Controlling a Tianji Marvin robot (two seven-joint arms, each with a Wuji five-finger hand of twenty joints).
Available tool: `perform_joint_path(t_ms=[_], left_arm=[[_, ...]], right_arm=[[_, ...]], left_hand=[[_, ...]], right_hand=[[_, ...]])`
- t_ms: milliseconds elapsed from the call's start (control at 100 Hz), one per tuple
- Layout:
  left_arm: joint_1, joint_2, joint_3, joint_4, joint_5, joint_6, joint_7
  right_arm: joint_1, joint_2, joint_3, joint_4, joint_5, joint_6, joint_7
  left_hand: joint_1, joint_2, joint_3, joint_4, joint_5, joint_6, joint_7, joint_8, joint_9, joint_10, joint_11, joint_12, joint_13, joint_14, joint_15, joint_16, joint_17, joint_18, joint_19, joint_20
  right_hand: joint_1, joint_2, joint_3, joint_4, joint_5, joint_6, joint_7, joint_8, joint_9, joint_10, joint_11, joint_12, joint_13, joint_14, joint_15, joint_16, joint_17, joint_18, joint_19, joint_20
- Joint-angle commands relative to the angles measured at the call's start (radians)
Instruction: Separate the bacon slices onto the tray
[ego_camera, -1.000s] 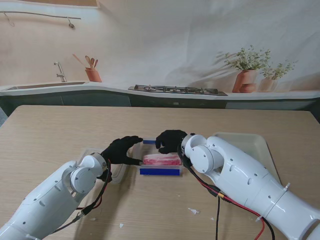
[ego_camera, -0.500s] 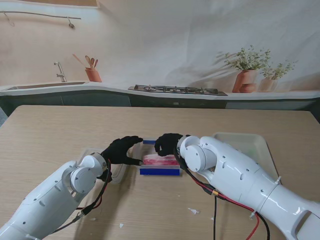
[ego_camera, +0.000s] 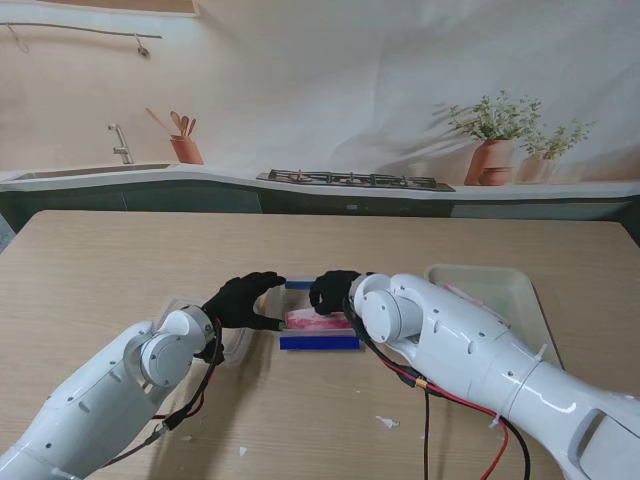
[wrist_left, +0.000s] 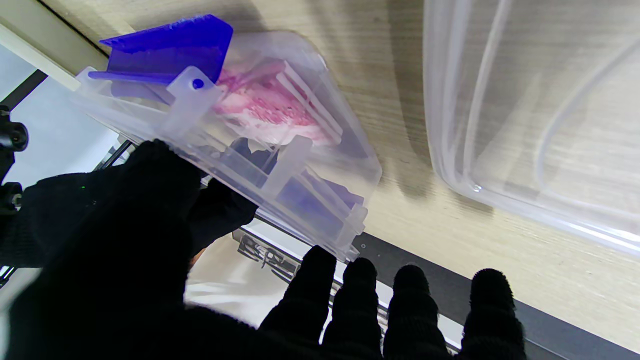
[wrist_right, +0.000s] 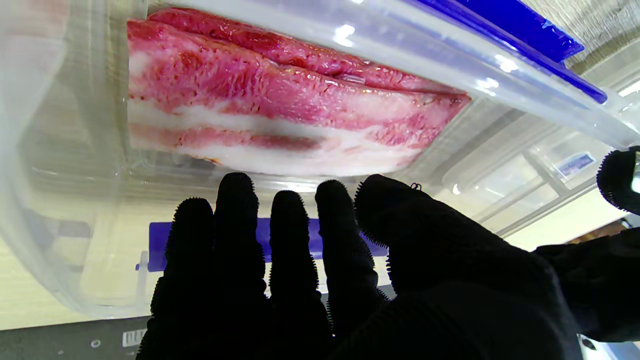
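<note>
A clear plastic box (ego_camera: 320, 342) with blue latches sits mid-table and holds a stack of pink-and-white bacon slices (ego_camera: 320, 320). My left hand (ego_camera: 243, 300) is open at the box's left end; in its wrist view the thumb (wrist_left: 165, 170) presses on the box wall (wrist_left: 300, 170) and the fingers reach past the corner. My right hand (ego_camera: 333, 288) hovers over the box's far side, part closed. In the right wrist view its fingers (wrist_right: 235, 235) lie together just short of the bacon (wrist_right: 280, 115) and touch nothing. The cream tray (ego_camera: 520, 290) lies to the right, beyond my right forearm.
A clear lid (ego_camera: 232, 345) lies on the table beside the box, under my left wrist, and shows as a lid (wrist_left: 525, 110) in the left wrist view. Small white scraps (ego_camera: 387, 422) dot the near table. Red and black cables hang from my right arm.
My right hand and forearm have shifted slightly left and nearer to the bacon. The left hand and the box have not moved.
</note>
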Motion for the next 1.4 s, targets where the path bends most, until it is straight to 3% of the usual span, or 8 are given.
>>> perform_joint_path(t_ms=[0,480,890,1390], left_arm=[[0.012,0.002,0.006,0.009,0.004,0.002,-0.022],[0.009,0.001,0.014,0.012,0.0,0.001,-0.024],[0.009,0.001,0.016,0.011,0.0,0.005,-0.025],[0.008,0.001,0.015,0.01,-0.002,0.006,-0.026]], right_arm=[[0.0,-0.006,-0.006,0.004,-0.001,0.004,0.02],[0.024,-0.002,-0.045,0.001,0.027,0.021,0.072],[0.01,0.009,-0.019,-0.036,0.039,0.037,0.091],[-0.003,0.005,0.005,-0.051,0.073,0.067,0.09]], left_hand=[[0.034,-0.082,0.04,0.009,-0.005,0.004,-0.006,0.01,-0.009,-0.046,-0.015,0.002,-0.044,-0.028,-0.023,0.002,-0.017,-0.003,-0.041,0.009],[0.032,-0.078,0.039,0.009,-0.006,0.005,-0.006,0.01,-0.01,-0.046,-0.015,0.003,-0.044,-0.027,-0.023,0.002,-0.017,-0.003,-0.043,0.011],[0.033,-0.076,0.038,0.009,-0.006,0.005,-0.006,0.01,-0.01,-0.045,-0.015,0.003,-0.044,-0.027,-0.023,0.001,-0.017,-0.004,-0.046,0.012],[0.033,-0.075,0.037,0.009,-0.006,0.005,-0.007,0.009,-0.01,-0.045,-0.016,0.004,-0.044,-0.028,-0.023,0.001,-0.018,-0.003,-0.052,0.015]], right_hand=[[0.009,0.027,0.008,0.045,-0.008,0.017,-0.012,0.004,-0.016,0.027,-0.022,-0.008,-0.018,0.029,-0.006,-0.007,-0.012,-0.006,-0.007,-0.016],[0.002,0.027,0.006,0.045,0.009,0.017,-0.012,0.01,0.022,0.032,-0.026,-0.009,0.004,0.039,0.014,0.001,-0.013,0.013,0.004,-0.017],[0.001,0.018,0.006,0.037,0.034,0.02,-0.007,0.009,0.114,0.044,0.088,0.04,0.097,0.06,0.195,0.08,0.003,0.041,0.048,0.02],[0.015,-0.005,0.026,0.017,0.051,0.028,0.014,-0.018,0.145,0.054,0.127,0.073,0.196,0.065,0.27,0.102,0.073,0.044,0.083,0.039]])
